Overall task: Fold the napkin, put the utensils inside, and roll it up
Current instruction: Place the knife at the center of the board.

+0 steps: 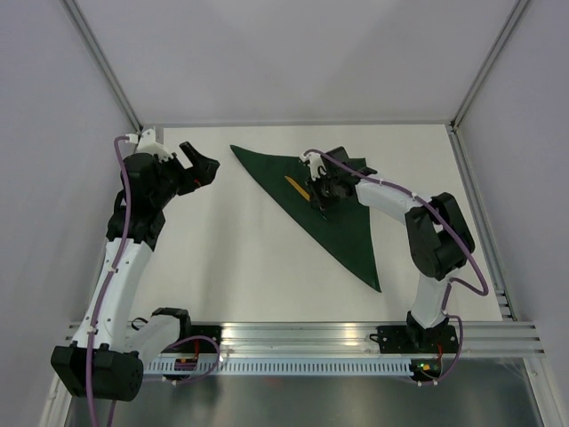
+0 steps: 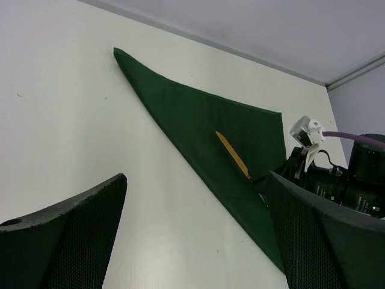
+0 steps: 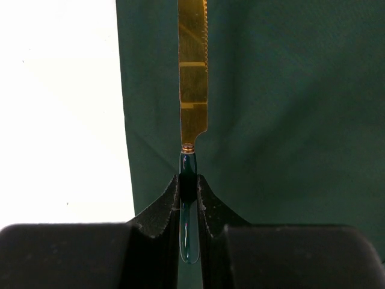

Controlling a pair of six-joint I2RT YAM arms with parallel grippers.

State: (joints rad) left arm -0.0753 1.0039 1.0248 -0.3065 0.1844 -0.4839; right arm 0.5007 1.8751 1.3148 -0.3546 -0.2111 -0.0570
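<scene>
White table [image 1: 267, 258] with the dark green napkin [image 1: 342, 231] lying flat on it toward the back, folded into a triangle. The left gripper [image 1: 200, 165] hangs off to the napkin's left, jaws spread wide with nothing in them. The right gripper [image 3: 188, 186] is over the napkin, pinched tight on the dark handle of a knife [image 3: 194, 78], whose gold serrated blade points out across the cloth.

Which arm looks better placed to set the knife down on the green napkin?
Right. The right gripper pinches the knife by its handle over the napkin; the left gripper hangs open, off to one side of it.
</scene>
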